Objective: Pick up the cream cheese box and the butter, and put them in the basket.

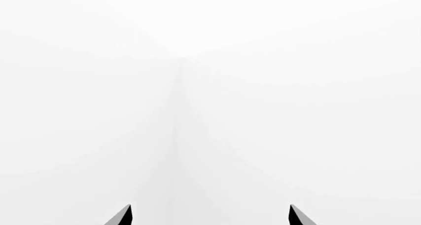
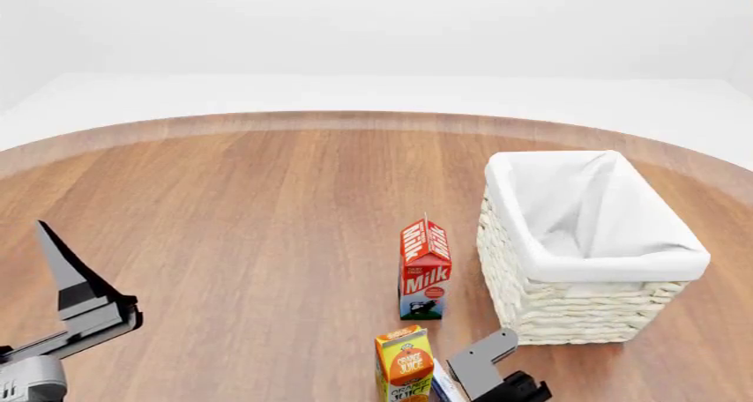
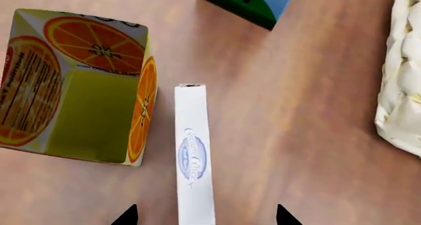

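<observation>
Right tool [image 3: 205, 216] astride cream cheese box [image 3: 193, 156], OJ carton [image 3: 76, 84] just beside.

One basket [image 2: 588, 252], white wicker with cloth liner. Two gable-top cartons: one milk carton [image 2: 425, 270], one orange juice carton [image 2: 405, 365]. One cream cheese box [image 3: 192, 156], thin, white, seen edge-on in right wrist view. Two grippers: left gripper [image 2: 70, 283], right gripper [image 2: 488, 367]. One round wooden table [image 2: 235, 234] carries all.
</observation>
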